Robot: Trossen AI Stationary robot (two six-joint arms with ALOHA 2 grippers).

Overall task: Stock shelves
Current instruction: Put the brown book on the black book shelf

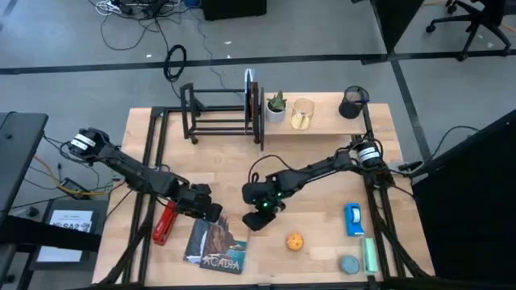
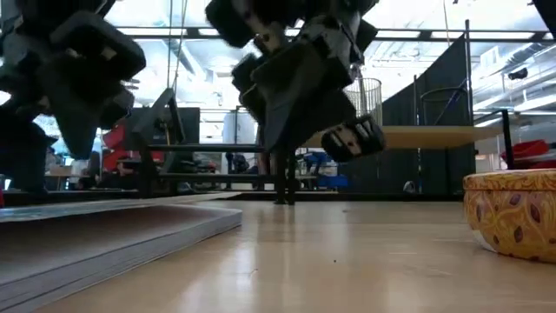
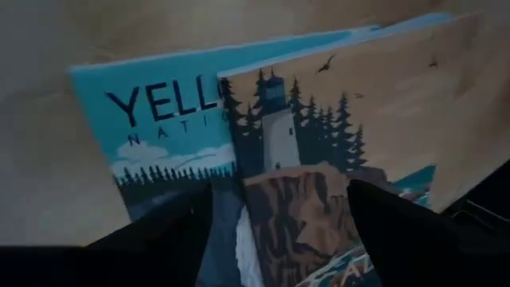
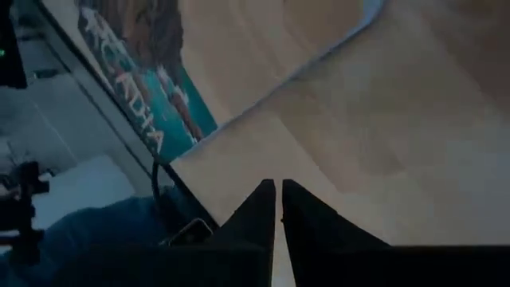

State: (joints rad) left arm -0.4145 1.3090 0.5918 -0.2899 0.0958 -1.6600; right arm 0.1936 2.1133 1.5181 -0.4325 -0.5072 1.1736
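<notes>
Surface [image 1: 242, 153]: we see the goods spread along its near half, within both arms' reach, so the shelves at the far edge stay free for stocking.
Wooden plank shelf [image 1: 322, 121]: far right; a small plant, a gold wire cup and a dark mesh cup already stand there.
Black rack [image 1: 222, 113]: just left of it, nearly bare.
Books [image 1: 216, 242]: two flat, overlapping; covers read "YELL… NATI…" and "ACADIA".
Left end effector [image 1: 208, 211]: fingers spread, poised over the books; we judge a pick is being lined up.
Right end effector [image 1: 260, 216]: fingers closed, empty, hovering beside the books.
</notes>
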